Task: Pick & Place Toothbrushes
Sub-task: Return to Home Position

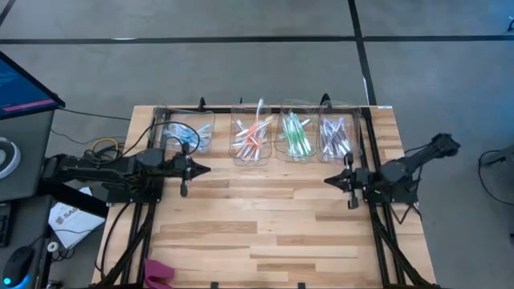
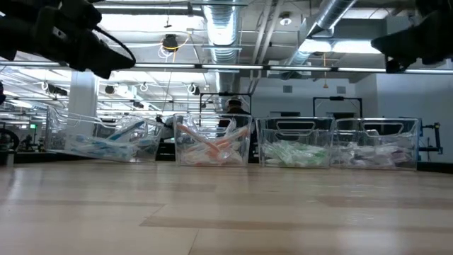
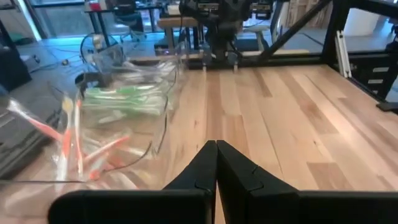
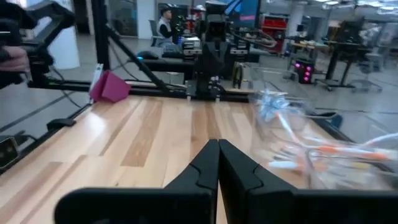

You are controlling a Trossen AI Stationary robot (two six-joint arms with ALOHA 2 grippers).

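L gripper (image 3: 216, 142) dark fingers nearest cam: tips pressed together, nothing between. R gripper (image 4: 218, 140) same, closed & empty. High view: L sits centre-left, R centre-right over the light wooden slat tabletop (image 1: 265, 229), tips pointing inward, well apart; low view has both arms up off the wood. Slim whitish plastic toothbrushes are all binned along the upper edge of frame, sorted by accent: blue set (image 1: 186, 133) upper left, orange-red set (image 1: 250, 136), green set (image 1: 295, 135), purple set (image 1: 334, 138) toward upper right. No loose brush seen on the wood, so sorting looks done, only the retract to home left imo. Risks: L gripper is just below the blue set's clear plastic bin (image 1: 205, 115), which looks skewed vs the others in low view; a wide swing, or the cable loops (image 1: 104, 147) by that arm catching, could clip it & spill. One orange-red brush pokes above its rim, a bump could flick it out. Counts: 4 clear bins, 2 arms, 2 grippers, 1 magenta folded thing (image 1: 158, 273) at lower-left table edge. Brushes: several per bin, overlapped, exact nr can't tell.
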